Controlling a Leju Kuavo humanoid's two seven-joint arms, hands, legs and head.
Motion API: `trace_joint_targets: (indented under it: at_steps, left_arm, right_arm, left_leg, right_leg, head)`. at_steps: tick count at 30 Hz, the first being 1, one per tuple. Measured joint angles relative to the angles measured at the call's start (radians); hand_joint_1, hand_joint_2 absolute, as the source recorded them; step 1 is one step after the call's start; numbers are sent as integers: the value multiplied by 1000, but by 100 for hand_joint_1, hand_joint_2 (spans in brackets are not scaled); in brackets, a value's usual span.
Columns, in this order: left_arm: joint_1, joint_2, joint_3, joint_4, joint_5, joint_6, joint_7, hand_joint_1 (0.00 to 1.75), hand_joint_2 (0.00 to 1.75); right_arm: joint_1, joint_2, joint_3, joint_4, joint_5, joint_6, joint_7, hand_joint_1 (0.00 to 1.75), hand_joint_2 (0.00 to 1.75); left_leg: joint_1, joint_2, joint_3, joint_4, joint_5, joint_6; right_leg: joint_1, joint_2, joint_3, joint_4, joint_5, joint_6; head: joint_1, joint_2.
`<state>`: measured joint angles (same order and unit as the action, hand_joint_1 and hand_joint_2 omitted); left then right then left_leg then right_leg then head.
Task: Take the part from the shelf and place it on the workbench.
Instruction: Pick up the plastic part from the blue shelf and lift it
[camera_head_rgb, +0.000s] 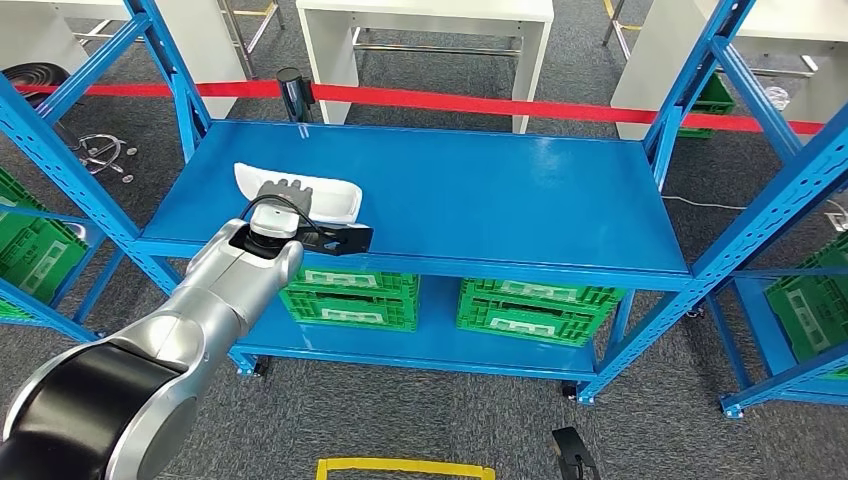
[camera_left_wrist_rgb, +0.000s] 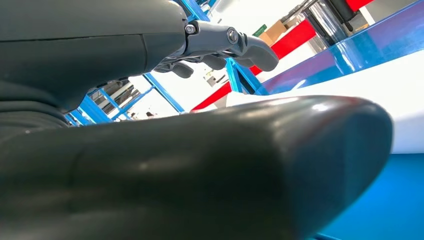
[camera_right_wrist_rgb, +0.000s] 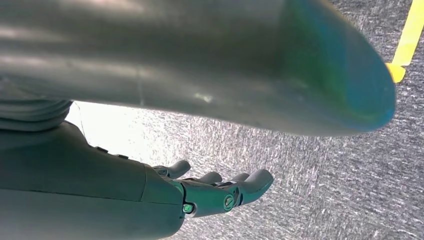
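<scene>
The part (camera_head_rgb: 335, 199) is a long white moulded piece lying near the front left of the blue shelf board (camera_head_rgb: 500, 200). My left hand (camera_head_rgb: 283, 202) reaches over it from the front edge, its dark fingers laid across the part's near middle. In the left wrist view the thick thumb (camera_left_wrist_rgb: 225, 165) is in the foreground and the fingers (camera_left_wrist_rgb: 240, 42) stretch out above, with the white part (camera_left_wrist_rgb: 380, 95) between them and a gap still showing; nothing is gripped. My right hand (camera_right_wrist_rgb: 215, 192) hangs over the grey floor, fingers slightly bent and holding nothing.
Green crates (camera_head_rgb: 350, 295) (camera_head_rgb: 535, 305) fill the lower shelf, and more stand at the left (camera_head_rgb: 35, 250) and right (camera_head_rgb: 815, 305). Blue uprights (camera_head_rgb: 690, 100) frame the shelf. Red barrier tape (camera_head_rgb: 500, 103) and white tables (camera_head_rgb: 430, 20) lie behind; a yellow mark (camera_head_rgb: 400, 467) is on the floor.
</scene>
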<state>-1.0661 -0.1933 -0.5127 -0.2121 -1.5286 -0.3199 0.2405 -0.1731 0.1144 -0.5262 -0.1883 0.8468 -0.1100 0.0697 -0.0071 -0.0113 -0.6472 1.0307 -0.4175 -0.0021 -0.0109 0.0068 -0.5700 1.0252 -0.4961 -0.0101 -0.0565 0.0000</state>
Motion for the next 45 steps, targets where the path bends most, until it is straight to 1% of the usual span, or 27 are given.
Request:
trace_joint_targets:
  at_steps: [4,8,11,13,14,15,17,18,19,20,21,22,23,24,27,28,29,30,32,33,34,35,37,38,39,41,45]
  left_arm:
    - [0,1,0,0,0,-6,-5,0,0]
    - [0,1,0,0,0,-6,-5,0,0]
    - [0,2,0,-1,0,-6,-5,0,0]
    - [0,1,0,-3,-1,-6,-5,0,0]
    - [-1,1,0,-4,-1,-6,-6,0,0]
    - [-1,1,0,-5,-1,-6,-6,0,0]
    - [2,0,0,-4,-1,-6,-7,0,0]
    - [4,0,0,-4,-1,-6,-8,0,0]
    - [7,0,0,-4,-1,-6,-8,0,0]
    - [8,0,0,-4,-1,-6,-8,0,0]
    - [8,0,0,-5,-1,-6,-8,0,0]
    - [8,0,0,-5,-1,-6,-8,0,0]
    - [7,0,0,-5,-1,-6,-8,0,0]
    - [7,0,0,-5,-1,-6,-8,0,0]
    - [8,0,0,-6,-1,-5,-8,0,0]
    - [7,0,0,-7,-1,-4,-8,0,0]
    - [6,1,0,-7,-1,-1,-8,0,0]
    - [6,1,0,-8,-2,2,-8,0,0]
    - [8,1,0,-6,-2,7,-10,0,0]
    - [11,1,0,-5,-3,7,-12,0,0]
    - [14,1,0,-4,-3,6,-13,0,0]
    - [15,1,0,-3,-3,4,-13,0,0]
    - [15,2,0,-2,-3,-1,-13,0,87]
    - [13,2,0,-2,-4,-3,-12,0,131]
    - [13,2,0,-1,-4,-6,-13,0,175]
    - [14,1,0,-1,-4,-11,-17,0,175]
    - [15,0,0,-1,-4,-15,-22,0,175]
  right_arm:
    - [0,0,-1,0,3,0,0,0,0]
    - [0,0,-2,0,4,0,0,0,0]
    - [-1,1,-2,0,4,0,0,0,0]
    - [-2,1,-2,0,5,-1,0,0,0]
    - [-2,1,-2,0,5,-1,0,0,0]
    - [-2,1,-2,0,5,-2,0,0,0]
    - [-1,2,-2,0,5,-2,0,0,0]
    - [0,2,-3,0,5,-2,0,0,0]
    - [1,1,-4,0,5,-2,0,0,0]
    - [1,1,-4,0,5,-2,0,0,0]
    - [1,1,-6,0,5,-2,0,0,0]
    - [0,1,-7,0,5,-2,0,0,0]
    - [0,2,-8,0,5,-2,0,0,0]
    - [0,2,-9,0,5,-2,0,0,0]
    - [1,3,-11,1,5,-2,1,0,0]
    - [1,3,-12,1,5,-2,0,0,0]
    - [0,2,-12,1,5,-2,0,0,0]
    - [0,2,-12,1,5,-2,0,0,0]
    - [0,3,-12,1,5,-2,0,0,0]
    - [0,3,-12,1,5,-2,0,0,0]
    - [1,3,-12,1,5,-3,0,0,0]
    - [2,3,-13,1,5,-3,0,0,0]
    - [3,3,-13,1,5,-3,-1,0,0]
    - [3,3,-13,1,5,-3,-1,0,0]
    - [2,3,-13,1,6,-3,-1,0,0]
    - [2,3,-13,1,7,-2,0,0,0]
    - [1,4,-14,1,8,-2,0,0,0]
  left_leg:
    - [-2,0,0,1,-2,2]
    - [-7,0,0,3,-6,9]
    - [-9,0,2,1,-10,17]
    - [-3,1,13,-11,-10,25]
    - [0,2,20,-17,-9,29]
    - [2,3,25,-20,-10,32]
    - [3,4,28,-19,-16,34]
    - [3,3,30,-17,-20,34]
    - [3,3,33,-14,-25,32]
    - [4,2,37,-11,-31,28]
    - [6,2,43,-6,-38,24]
    - [5,2,46,-2,-45,18]
    - [4,1,49,2,-52,12]
    - [2,1,50,4,-56,5]
    - [2,1,54,0,-63,-14]
    - [3,2,51,10,-70,-21]
    - [4,3,39,36,-84,-27]
    - [5,4,15,85,-106,-33]
    - [7,5,-60,220,-153,-41]
    - [8,5,-93,269,-160,-42]
    - [9,5,-109,285,-148,-42]
    - [9,5,-106,259,-117,-41]
    - [9,5,-54,127,-32,-33]
    - [8,5,-26,63,-5,-29]
    - [7,4,-6,20,7,-25]
    - [5,2,5,-6,4,-23]
    - [5,-4,6,-9,0,-18]
  right_leg:
    - [-2,0,0,0,0,3]
    - [-7,0,2,-1,-2,10]
    - [-9,0,6,-6,-6,19]
    - [-10,-1,2,8,-15,27]
    - [-9,-2,-13,40,-31,30]
    - [-10,-2,-43,96,-53,32]
    - [-10,-2,-126,234,-101,35]
    - [-10,-2,-159,277,-104,35]
    - [-10,-3,-172,281,-87,35]
    - [-11,-3,-163,242,-50,34]
    - [-11,-4,-137,173,-5,32]
    - [-10,-6,-108,106,26,30]
    - [-8,-7,-85,54,45,25]
    - [-7,-7,-71,27,49,19]
    - [-5,-4,-64,19,40,-3]
    - [-6,-3,-59,16,39,-10]
    - [-8,-3,-52,13,38,-17]
    - [-9,-3,-46,11,36,-23]
    - [-9,-3,-37,10,28,-30]
    - [-9,-3,-33,10,23,-31]
    - [-9,-1,-27,10,19,-31]
    - [-9,1,-20,10,14,-30]
    - [-9,4,-5,10,2,-26]
    - [-7,5,0,11,-4,-21]
    - [-5,5,1,13,-8,-17]
    - [-2,5,-2,13,-9,-16]
    - [-2,0,7,-1,-8,-18]
  head:
    - [0,0]
    - [0,0]
    - [0,0]
    - [0,0]
    - [0,0]
    - [1,0]
    - [1,0]
    - [1,0]
    - [1,0]
    - [1,0]
    - [1,0]
    - [1,0]
    - [1,0]
    - [0,0]
    - [-1,0]
    - [-1,0]
    - [-2,0]
    - [-3,0]
    - [-4,0]
    - [-4,0]
    - [-4,0]
    - [-4,0]
    - [-4,0]
    - [-4,0]
    - [-4,0]
    - [-4,0]
    - [-4,0]
